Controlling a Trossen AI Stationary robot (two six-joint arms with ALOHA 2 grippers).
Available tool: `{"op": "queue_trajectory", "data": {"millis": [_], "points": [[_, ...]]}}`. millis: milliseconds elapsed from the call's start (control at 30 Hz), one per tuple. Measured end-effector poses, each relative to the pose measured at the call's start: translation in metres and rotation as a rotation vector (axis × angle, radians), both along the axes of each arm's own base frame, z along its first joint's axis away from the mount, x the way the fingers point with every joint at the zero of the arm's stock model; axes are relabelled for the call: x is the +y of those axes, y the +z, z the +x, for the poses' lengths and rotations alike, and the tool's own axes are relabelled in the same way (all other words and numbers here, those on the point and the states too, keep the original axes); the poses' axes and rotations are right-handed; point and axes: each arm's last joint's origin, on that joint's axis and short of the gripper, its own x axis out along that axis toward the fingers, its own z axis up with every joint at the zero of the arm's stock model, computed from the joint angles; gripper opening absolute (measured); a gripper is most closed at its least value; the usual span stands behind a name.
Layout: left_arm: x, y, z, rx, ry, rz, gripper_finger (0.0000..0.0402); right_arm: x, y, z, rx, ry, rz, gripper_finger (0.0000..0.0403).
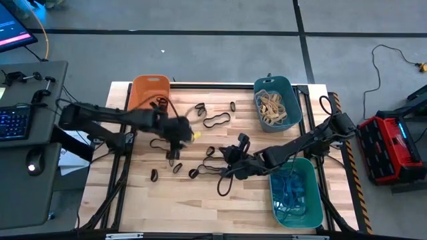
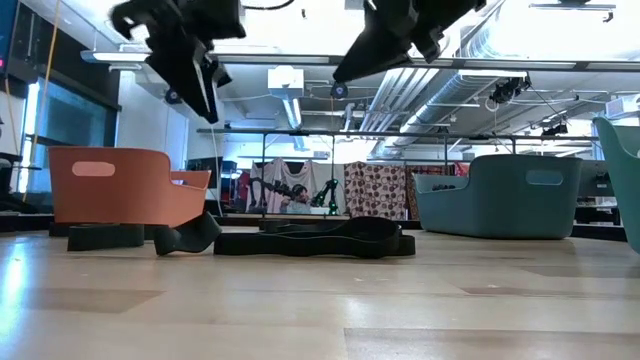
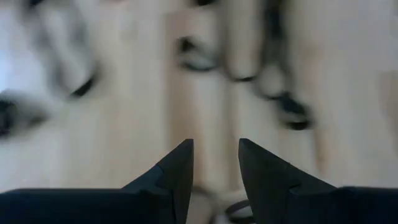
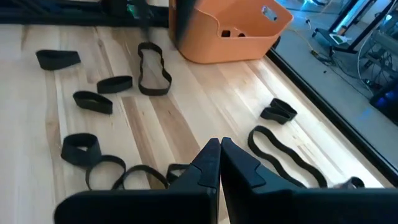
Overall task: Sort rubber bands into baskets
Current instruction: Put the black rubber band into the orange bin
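Several black rubber bands (image 1: 216, 120) lie scattered on the wooden table, and they also show in the right wrist view (image 4: 152, 68). The orange basket (image 1: 150, 90) stands at the far left. The teal-blue basket (image 1: 277, 100) at the far right holds tan bands. The green basket (image 1: 293, 190) at the near right holds blue bands. My left gripper (image 3: 216, 155) is open and empty, raised above the bands at mid-table (image 1: 179, 137). My right gripper (image 4: 219, 149) is shut over the bands near the table's middle (image 1: 227, 167), with nothing visible between its fingers.
Both arms hang above the table in the low view, the left (image 2: 205, 105) and the right (image 2: 345, 72). A desk with a keyboard (image 1: 13, 123) stands left of the table. A red device (image 1: 387, 143) and cables lie on the floor at the right.
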Motion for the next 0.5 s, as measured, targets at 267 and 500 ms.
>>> {"op": "queue_trajectory", "data": {"millis": [267,500], "points": [[-0.052,-0.03,0.025,0.012,-0.26,-0.009,0.0121,0.006,-0.002,-0.005,0.016,-0.006,-0.021,0.0],[-0.065,-0.064,0.043,0.085,-0.29,0.029,0.0141,0.012,-0.001,-0.007,0.01,-0.002,-0.033,0.0]]}}
